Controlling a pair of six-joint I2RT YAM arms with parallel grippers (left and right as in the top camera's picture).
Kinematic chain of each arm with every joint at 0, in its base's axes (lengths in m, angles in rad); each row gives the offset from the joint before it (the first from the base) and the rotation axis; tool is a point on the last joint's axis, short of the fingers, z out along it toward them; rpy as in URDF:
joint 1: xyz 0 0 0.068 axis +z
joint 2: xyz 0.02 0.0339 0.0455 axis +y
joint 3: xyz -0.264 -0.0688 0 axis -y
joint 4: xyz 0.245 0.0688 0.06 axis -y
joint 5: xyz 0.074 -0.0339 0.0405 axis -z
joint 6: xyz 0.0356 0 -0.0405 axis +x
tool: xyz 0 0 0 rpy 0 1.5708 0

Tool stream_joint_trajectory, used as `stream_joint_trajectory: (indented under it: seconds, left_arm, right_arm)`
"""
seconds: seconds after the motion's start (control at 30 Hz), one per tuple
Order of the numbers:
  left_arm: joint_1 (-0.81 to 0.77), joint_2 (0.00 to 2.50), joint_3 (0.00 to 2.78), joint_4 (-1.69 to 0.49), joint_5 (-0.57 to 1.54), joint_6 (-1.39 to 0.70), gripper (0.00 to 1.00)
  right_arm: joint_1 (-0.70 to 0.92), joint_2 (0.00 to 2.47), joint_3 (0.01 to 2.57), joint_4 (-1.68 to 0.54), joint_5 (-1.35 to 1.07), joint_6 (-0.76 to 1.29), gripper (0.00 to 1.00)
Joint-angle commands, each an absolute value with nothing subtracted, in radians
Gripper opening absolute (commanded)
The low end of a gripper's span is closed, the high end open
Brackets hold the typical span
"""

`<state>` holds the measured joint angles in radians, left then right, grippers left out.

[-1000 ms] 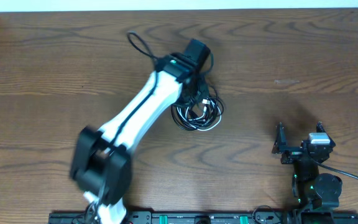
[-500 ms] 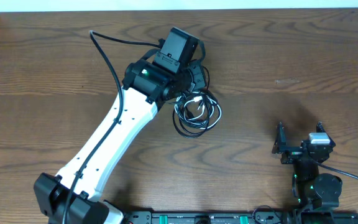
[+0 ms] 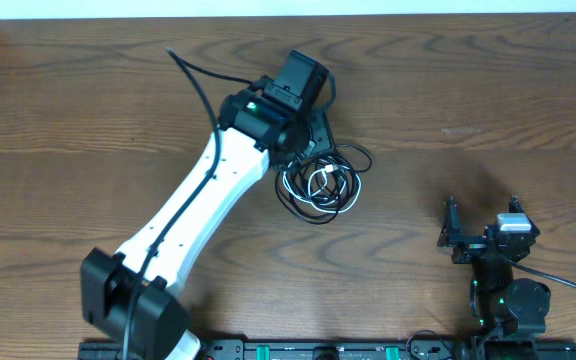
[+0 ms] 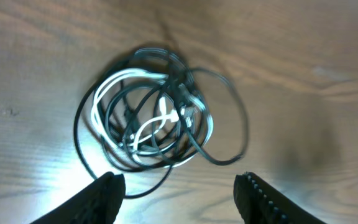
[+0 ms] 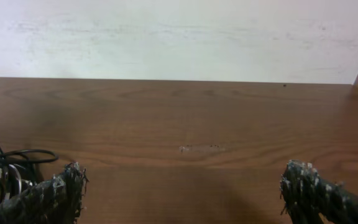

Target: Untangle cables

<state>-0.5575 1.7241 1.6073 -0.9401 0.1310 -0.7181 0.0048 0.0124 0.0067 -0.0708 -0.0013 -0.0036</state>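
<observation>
The left gripper [image 4: 179, 186] hung open and empty well above the cables [image 4: 160, 118]; the sound move was pinching one outer black loop alone; the right gripper [image 5: 182, 180], well apart from them, gaped empty

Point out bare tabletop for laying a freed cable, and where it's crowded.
Free: the table left of the left arm; the strip between the cables and the right gripper; the far right corner. Crowded: around those cables, under the left gripper.
</observation>
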Motion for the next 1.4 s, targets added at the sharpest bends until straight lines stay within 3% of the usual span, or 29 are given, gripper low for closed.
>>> stream_joint_trajectory:
  seconds: [0.0, 0.27, 0.47, 0.6, 0.7, 0.73, 1.17, 1.37]
  left_arm:
    - [-0.579, 1.8, 1.576, -0.976, 0.122, -0.71, 0.67]
    - [-0.601, 1.942, 1.573, -0.874, 0.122, -0.713, 0.73]
    - [-0.599, 1.973, 1.573, -0.789, 0.122, -0.836, 0.74]
    - [-0.599, 1.973, 1.573, -0.772, 0.121, -0.867, 0.52]
    - [-0.599, 1.973, 1.573, -0.775, 0.121, -0.867, 0.15]
    - [-0.599, 1.973, 1.573, -0.776, 0.122, -0.867, 0.08]
    - [-0.61, 1.787, 1.748, -0.828, 0.122, -0.71, 0.07]
    - [-0.626, 1.57, 1.772, -0.671, 0.122, -0.709, 0.07]
  right_arm:
    - [0.017, 0.007, 0.005, -0.075, -0.003, 0.01, 0.99]
    - [0.017, 0.007, 0.005, -0.075, -0.003, 0.01, 0.99]
    - [0.017, 0.007, 0.005, -0.075, -0.003, 0.01, 0.99]
    - [0.017, 0.007, 0.005, -0.075, -0.003, 0.01, 0.99]
    - [0.017, 0.007, 0.005, -0.075, -0.003, 0.01, 0.99]
    - [0.017, 0.007, 0.005, -0.075, -0.003, 0.01, 0.99]
    - [0.017, 0.007, 0.005, -0.075, -0.003, 0.01, 0.99]
    - [0.017, 0.007, 0.005, -0.075, -0.003, 0.01, 0.99]
